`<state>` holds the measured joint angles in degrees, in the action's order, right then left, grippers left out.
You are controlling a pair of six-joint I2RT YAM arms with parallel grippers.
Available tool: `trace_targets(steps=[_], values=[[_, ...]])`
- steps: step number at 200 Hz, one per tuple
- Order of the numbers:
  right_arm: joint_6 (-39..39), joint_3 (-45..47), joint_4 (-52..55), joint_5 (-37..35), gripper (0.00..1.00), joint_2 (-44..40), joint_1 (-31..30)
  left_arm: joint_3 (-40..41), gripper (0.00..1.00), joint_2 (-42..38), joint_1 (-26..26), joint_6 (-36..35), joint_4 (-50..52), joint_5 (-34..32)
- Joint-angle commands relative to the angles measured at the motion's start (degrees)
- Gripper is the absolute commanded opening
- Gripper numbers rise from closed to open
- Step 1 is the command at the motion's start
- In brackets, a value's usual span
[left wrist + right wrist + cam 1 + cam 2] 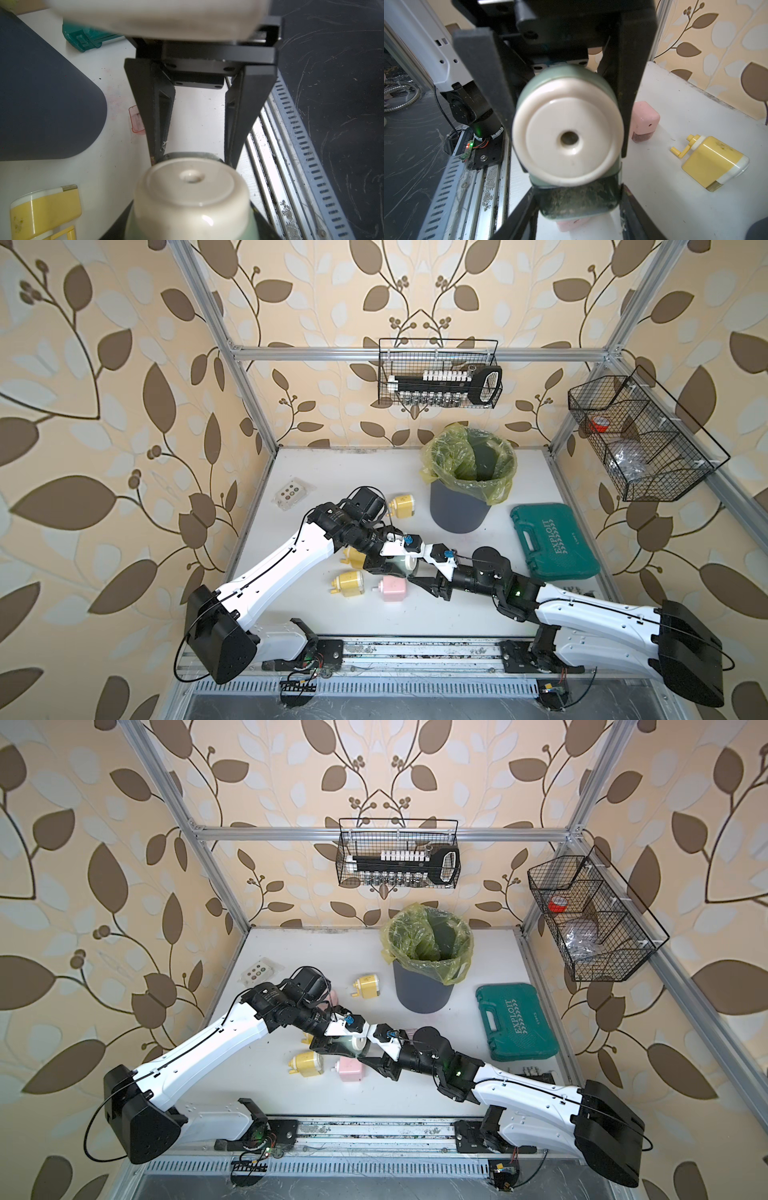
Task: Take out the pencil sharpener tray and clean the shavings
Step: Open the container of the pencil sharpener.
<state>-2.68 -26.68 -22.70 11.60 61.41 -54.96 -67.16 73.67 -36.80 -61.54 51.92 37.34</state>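
**Hold.** Your left fingers [483, 72] are clamped on the green flanks of the sharpener [191, 199]. They hold it off the desk [353, 472], over the middle and nearer the front edge. The cream face with the pencil hole is turned toward the right wrist. I judge this is meant to present the tray [602, 209] end-on to the other arm, so it can be drawn straight out while the body is braced.

**Right arm.** Your right fingers [158, 116] stand part spread, one at each side wall of the tray. The tray is still seated under the body. I cannot tell whether they pinch it or sit just off it.

**Contents.** The shavings [571, 193] show as dark speckled grit behind the tray's clear wall.

**Disposal.** The bin [457, 510] stands open and lined toward the back edge, well apart from the sharpener. It is presumably where the tray gets tipped out.

**Hazard.** A pink sharpener [643, 120] and a yellow sharpener [714, 162] rest on the desk near the held one. Keep the tray level once it is out, or grit may fall among them.
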Motion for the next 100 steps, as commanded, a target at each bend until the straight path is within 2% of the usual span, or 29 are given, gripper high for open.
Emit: trace_targets(steps=[1,41,100], values=[[0.3,-0.7,-2.8,1.2,0.60,-0.5,0.3,0.5,0.00,-1.3,-0.6,0.2,0.4,2.8],[-0.6,-0.2,-2.5,2.9,0.74,-1.3,0.6,0.9,0.00,-1.1,-0.6,0.5,0.3,3.1],[0.1,0.6,-2.5,3.5,0.68,-1.6,1.2,0.6,0.00,-1.6,-0.6,0.7,0.2,3.8]])
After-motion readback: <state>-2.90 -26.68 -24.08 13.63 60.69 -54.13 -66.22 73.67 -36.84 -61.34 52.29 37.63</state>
